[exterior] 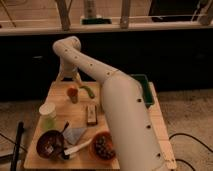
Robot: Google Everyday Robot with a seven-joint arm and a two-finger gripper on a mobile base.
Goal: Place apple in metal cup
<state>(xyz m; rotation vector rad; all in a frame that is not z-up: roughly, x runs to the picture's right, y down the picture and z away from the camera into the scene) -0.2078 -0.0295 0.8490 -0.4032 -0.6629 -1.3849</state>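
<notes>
You are looking down the white perforated arm (120, 110) as it is reaching across the light wooden table (160, 130) to its far left corner, where the pale two-finger gripper (67, 76) is hanging well above the tabletop. It is open, its fingers spread apart.

The small round orange-red apple (72, 91) is sitting at the mouth of the small brownish metal cup (73, 98), just in front of the gripper and apart from it. It looks as though the fruit is resting on the rim, not sunk inside, probably because it is about as wide as the opening. Judged from that, the placing appears done or nearly so.

Beside the cup a curved green pepper (88, 91) is lying flat. Nearer you, a pale green cup with a white lid (48, 116) is standing upright, a small brown block (91, 114) is lying mid-table, and two dark bowls (50, 144) are sitting at the front edge with a grey cloth and white utensil between them. A green bin (145, 90) is standing at the right edge.

The room behind is dim, with a dark wall, a pale rail and slanted posts above, and a speckled floor around the table.
</notes>
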